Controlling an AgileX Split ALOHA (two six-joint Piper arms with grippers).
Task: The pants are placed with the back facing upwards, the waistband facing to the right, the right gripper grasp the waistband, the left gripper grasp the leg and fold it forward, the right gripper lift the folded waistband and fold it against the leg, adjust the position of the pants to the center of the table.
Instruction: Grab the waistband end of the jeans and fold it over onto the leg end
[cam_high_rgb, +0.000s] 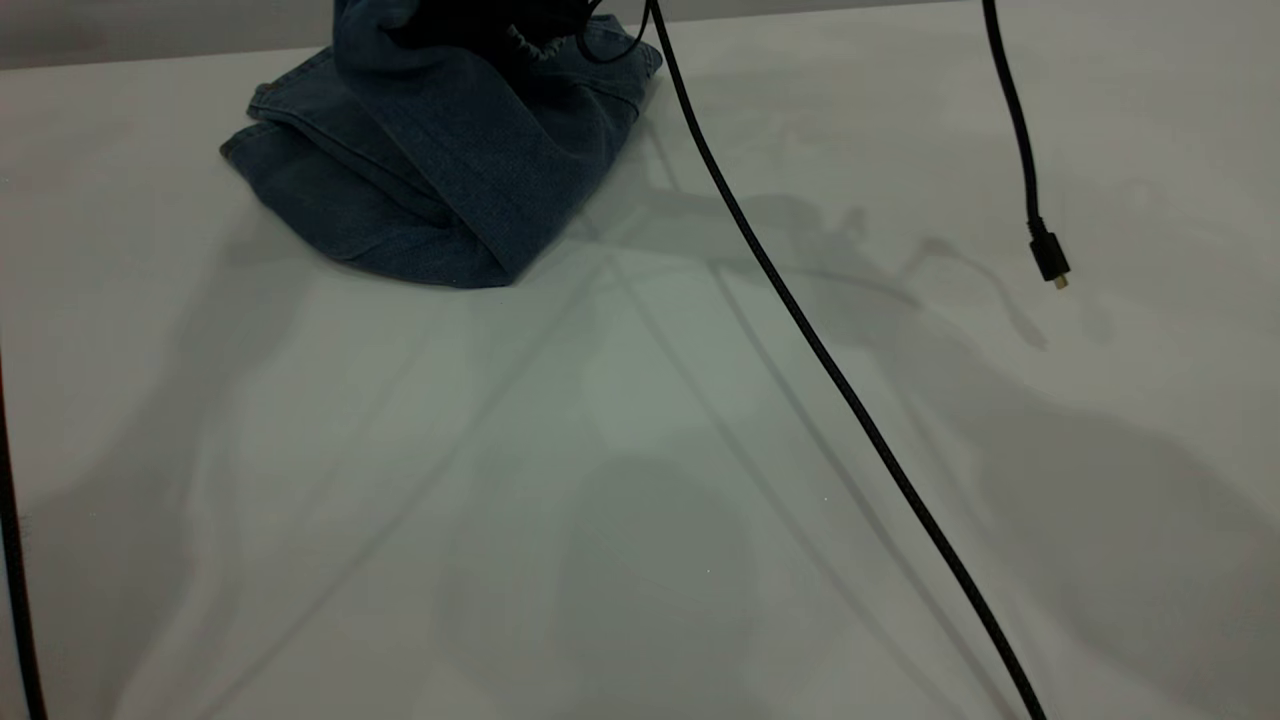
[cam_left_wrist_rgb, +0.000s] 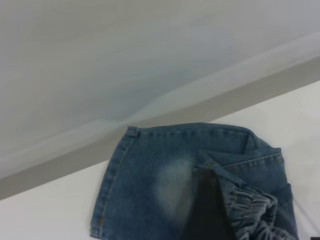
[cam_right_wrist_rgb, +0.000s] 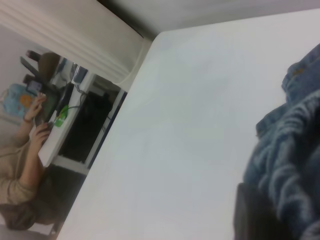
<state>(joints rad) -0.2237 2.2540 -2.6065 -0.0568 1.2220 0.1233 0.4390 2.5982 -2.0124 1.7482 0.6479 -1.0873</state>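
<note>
Pants (cam_high_rgb: 440, 170): faded-blue denim, bunched and partly folded, in the upper left of the exterior view, close to the table's far edge; the top of the heap is lifted toward the frame's upper edge.
Waistband (cam_left_wrist_rgb: 252, 210): gathered elastic band, seen ruffled at the lower right of the left wrist view and filling the right edge of the right wrist view, raised off the cloth beneath it.
Pale patch (cam_left_wrist_rgb: 172, 182): bleached area on the flat denim panel just beside the waistband.
Writing, brands, labels: none readable in any view; no print is visible on the exposed cloth.
Right pincer (cam_right_wrist_rgb: 255, 215): only a dark part shows, touching the waistband; I cannot tell how its fingers stand.
Left pincer: a dark, blurred finger shows at the bottom of the left wrist view.
Table (cam_high_rgb: 600, 500): pale, smooth; all of the centre, bottom and right of the exterior view is bare surface with shadows.
Cables: one black cable (cam_high_rgb: 830, 370) crosses diagonally from the top centre to the bottom right; a second (cam_high_rgb: 1048, 262) hangs at the upper right with a loose plug end.
Edges: the far table edge runs just behind the pants.
Person (cam_right_wrist_rgb: 25, 170): seated beyond the table, at the left of the right wrist view.
</note>
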